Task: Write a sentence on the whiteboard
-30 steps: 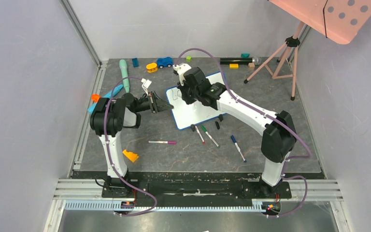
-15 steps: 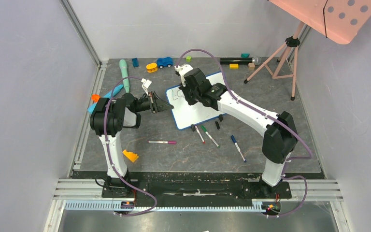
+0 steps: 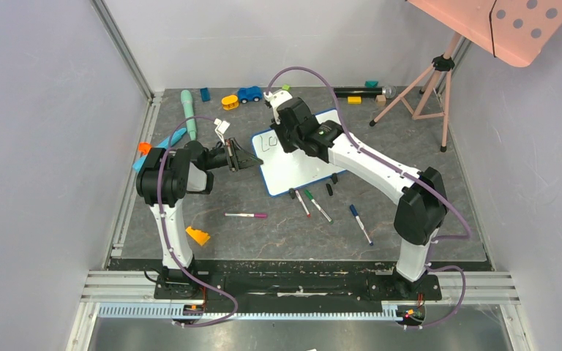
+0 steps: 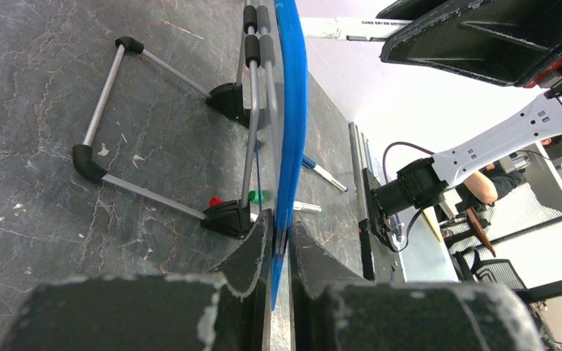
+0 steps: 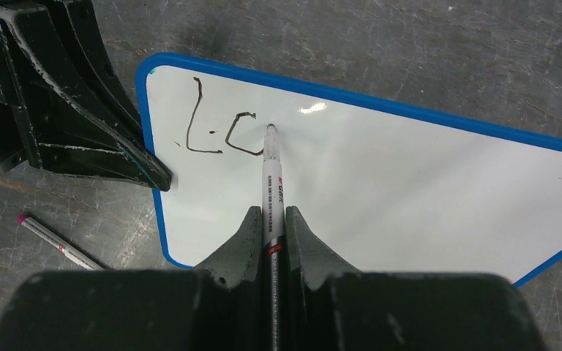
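The whiteboard sits at mid-table, blue-framed, its face mostly blank. The sentence is barely begun: an "L" and an unclosed second letter stand near the board's 10 o'clock corner in the right wrist view. The marker, pinched between the fingers of the right gripper, has its tip on that curve. The left gripper clamps the frame edge at 9 o'clock. Assessment: first word in hand; the next move calls for closing the loop under light, even pressure. Loose pens lie at 6 o'clock.
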Robot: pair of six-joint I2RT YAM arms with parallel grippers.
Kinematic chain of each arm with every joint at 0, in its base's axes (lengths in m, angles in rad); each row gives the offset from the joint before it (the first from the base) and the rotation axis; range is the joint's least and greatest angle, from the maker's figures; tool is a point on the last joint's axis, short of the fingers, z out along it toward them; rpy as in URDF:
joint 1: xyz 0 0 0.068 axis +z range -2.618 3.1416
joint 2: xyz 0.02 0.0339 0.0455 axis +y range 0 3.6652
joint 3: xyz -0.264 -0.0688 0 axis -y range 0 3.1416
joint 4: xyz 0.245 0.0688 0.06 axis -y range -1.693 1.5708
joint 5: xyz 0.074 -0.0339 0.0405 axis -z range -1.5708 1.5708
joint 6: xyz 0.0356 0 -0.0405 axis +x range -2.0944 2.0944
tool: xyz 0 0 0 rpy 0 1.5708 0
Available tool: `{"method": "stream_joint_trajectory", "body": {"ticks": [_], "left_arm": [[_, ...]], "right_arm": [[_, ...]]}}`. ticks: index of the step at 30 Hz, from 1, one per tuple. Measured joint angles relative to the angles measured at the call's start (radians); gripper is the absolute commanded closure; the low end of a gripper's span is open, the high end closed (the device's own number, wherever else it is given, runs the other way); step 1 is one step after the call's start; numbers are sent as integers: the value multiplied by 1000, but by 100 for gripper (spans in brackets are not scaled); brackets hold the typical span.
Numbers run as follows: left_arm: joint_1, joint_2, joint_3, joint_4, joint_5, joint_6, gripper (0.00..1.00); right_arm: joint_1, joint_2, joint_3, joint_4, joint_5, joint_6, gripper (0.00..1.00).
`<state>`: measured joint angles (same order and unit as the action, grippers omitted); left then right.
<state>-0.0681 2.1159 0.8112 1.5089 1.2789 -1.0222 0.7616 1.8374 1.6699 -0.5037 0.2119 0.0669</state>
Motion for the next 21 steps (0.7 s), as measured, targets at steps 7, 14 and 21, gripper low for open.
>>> {"method": "stream_joint_trajectory", "body": {"ticks": [7,14,21], "left_arm": [[0,0,0,0,-1,0,98],[0,0,0,0,0,0,98],[0,0,0,0,1,0,98]], "right_arm": [[0,8,13,0,-9,0,100],[0,12,17,2,-35,0,100],[0,12,17,21,-58,0,100]]}}
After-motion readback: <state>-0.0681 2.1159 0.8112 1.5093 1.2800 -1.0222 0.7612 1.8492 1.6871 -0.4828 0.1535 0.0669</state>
